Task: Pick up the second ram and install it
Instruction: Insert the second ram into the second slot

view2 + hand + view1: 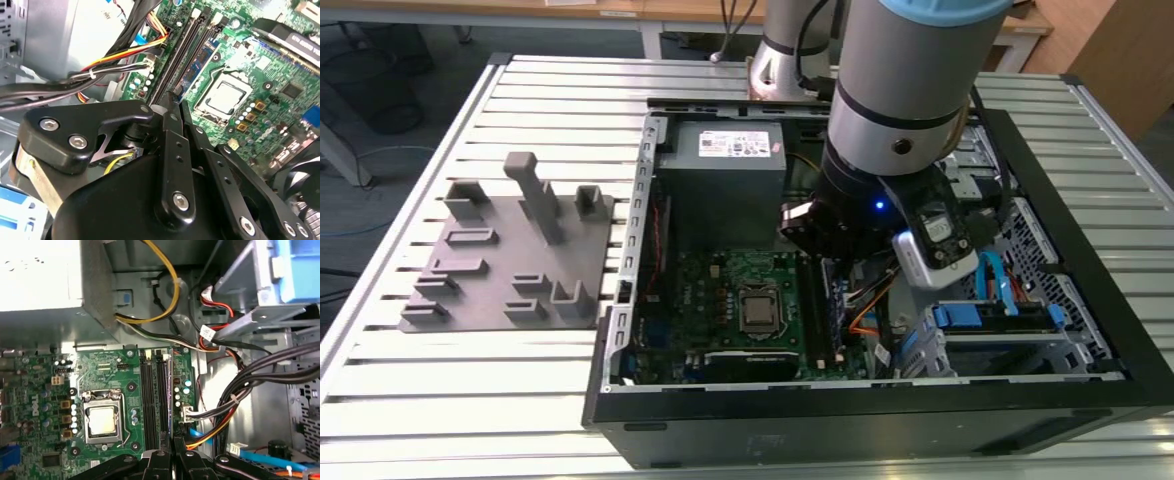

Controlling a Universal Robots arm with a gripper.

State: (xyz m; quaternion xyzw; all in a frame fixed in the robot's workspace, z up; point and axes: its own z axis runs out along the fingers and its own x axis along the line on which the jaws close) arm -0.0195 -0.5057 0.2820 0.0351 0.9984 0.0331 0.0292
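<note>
The gripper [174,100] is deep inside the open computer case [638,200]. Its fingers are drawn almost together on the second ram [199,62], which runs out from the fingertips along the slot rails [179,52], near the edge of the motherboard [115,365] away from the CPU socket [102,417]. The pick-up therefore looks done and the work stands at the seating. The stick is lined up with the slot rails, but whether its lower edge has entered one, or the end clips have closed, cannot be told. The second wrist view gives the stick's flat face aslant, blue-green with a pale label. The first wrist view has the same stick [171,395] edge-on, a thin line straight ahead of the gripper [172,452] and parallel to the slot rails [150,395]. The exterior view adds the setting: the arm's wrist over the board beside the CPU socket [758,310], and a grey fixture [507,260] on the table [520,90], off the case's wall on the exterior view's left.
</note>
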